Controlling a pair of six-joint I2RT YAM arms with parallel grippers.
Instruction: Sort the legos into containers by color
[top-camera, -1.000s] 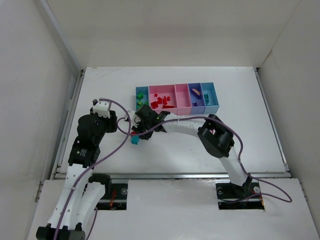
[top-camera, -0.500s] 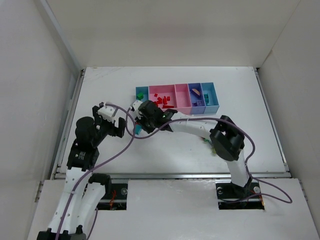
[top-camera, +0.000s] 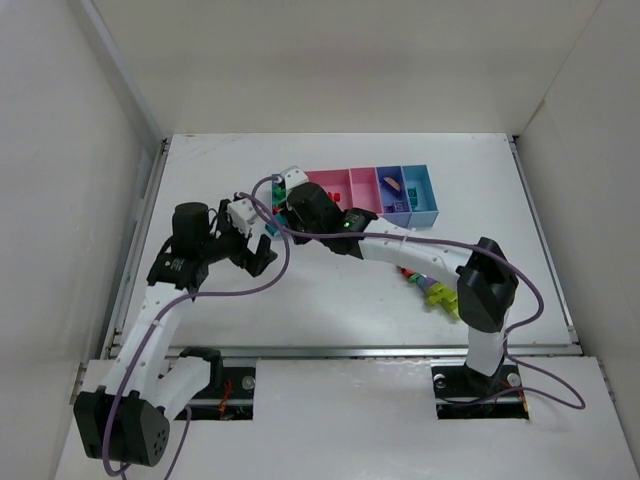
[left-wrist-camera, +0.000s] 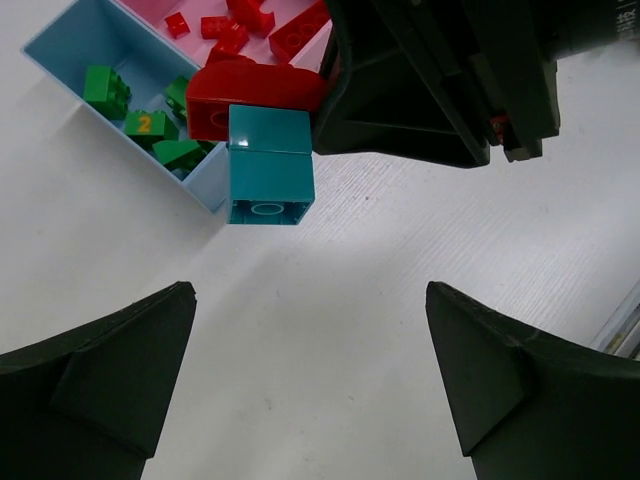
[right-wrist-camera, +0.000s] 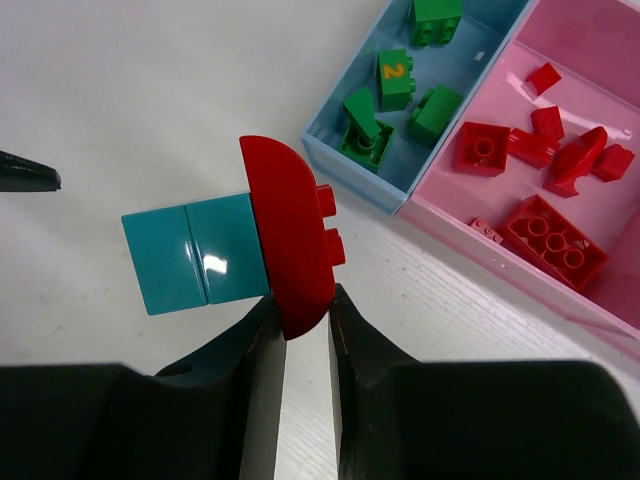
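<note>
We see a white table (top-camera: 340, 310) boxed in by plain white walls (top-camera: 330, 60) at the back and on both sides. Along its near edge we find a metal rail (top-camera: 340, 352). The light falls soft and even.

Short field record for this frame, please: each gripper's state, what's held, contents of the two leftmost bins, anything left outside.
left gripper: open, empty
right gripper: shut on red curved piece
joined to held piece: teal brick, clear of the fingers
light blue bin: green bricks
wide pink bin: red bricks
loose pieces: small mixed cluster outside the bins
</note>
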